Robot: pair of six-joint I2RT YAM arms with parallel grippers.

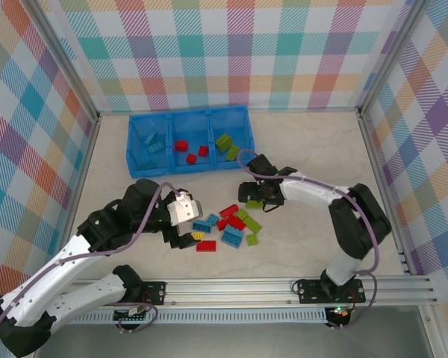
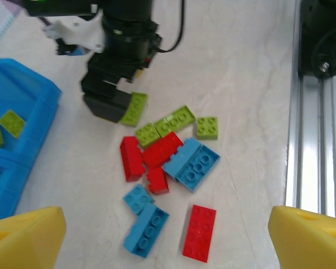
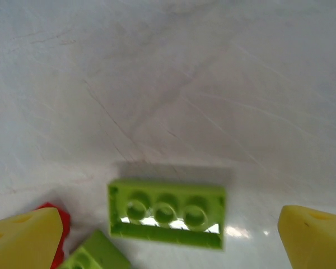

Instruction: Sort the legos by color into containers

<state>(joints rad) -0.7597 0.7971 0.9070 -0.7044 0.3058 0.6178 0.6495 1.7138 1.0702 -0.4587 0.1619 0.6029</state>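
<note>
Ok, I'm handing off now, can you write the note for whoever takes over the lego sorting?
Left hand: open, empty, above the loose pile.
Right hand: open, a lime brick between its fingers, neither touching it.
Tray, top view: blue bricks in the left compartment, red bricks middle, green bricks right.
Done: a few of each colour sorted.
To do: about ten mixed bricks on the table.
</note>
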